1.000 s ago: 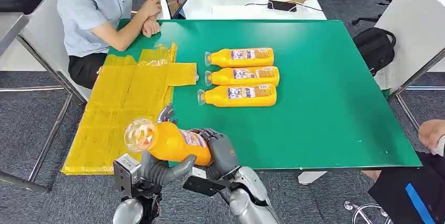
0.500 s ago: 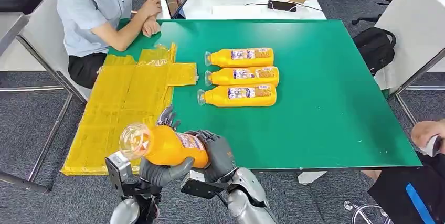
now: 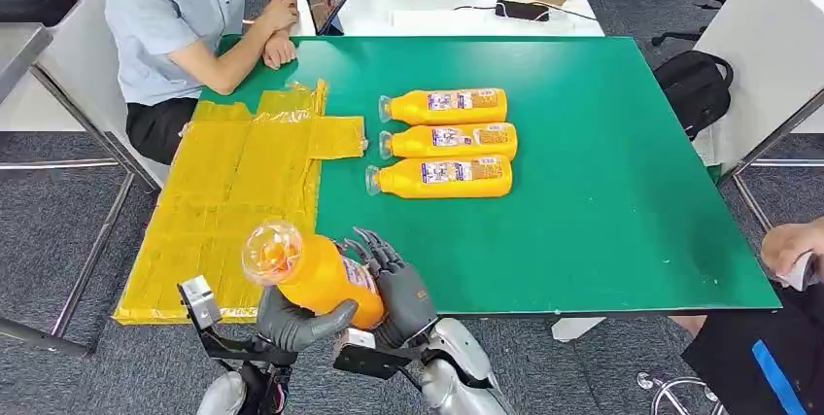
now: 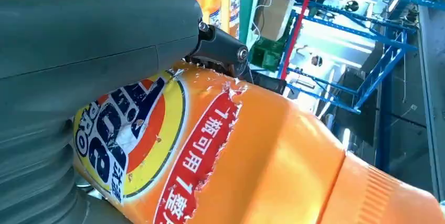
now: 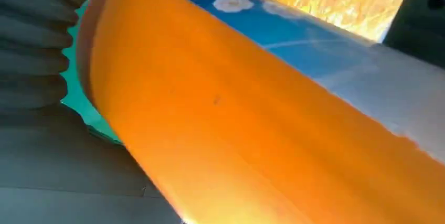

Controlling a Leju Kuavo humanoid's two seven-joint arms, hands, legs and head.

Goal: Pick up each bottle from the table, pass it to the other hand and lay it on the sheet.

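Now the orange bottle [image 3: 316, 274] lies cradled in the left hand [image 3: 296, 318], right hand [image 3: 403, 289] alongside.

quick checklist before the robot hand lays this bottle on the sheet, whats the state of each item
1. Left robot hand grips the orange bottle: ok, fingers wrap under its body.
2. Right robot hand has let go: cannot tell, its fingers are spread but close against the bottle.
3. Bare room on the yellow sheet: ok.
4. Bottle is over the sheet: not ok, it hangs at the near table edge beside the sheet.
5. Three orange bottles lie out of the way on the green table: ok.
6. Seated person is off the sheet: ok, arms rest at the far corner.
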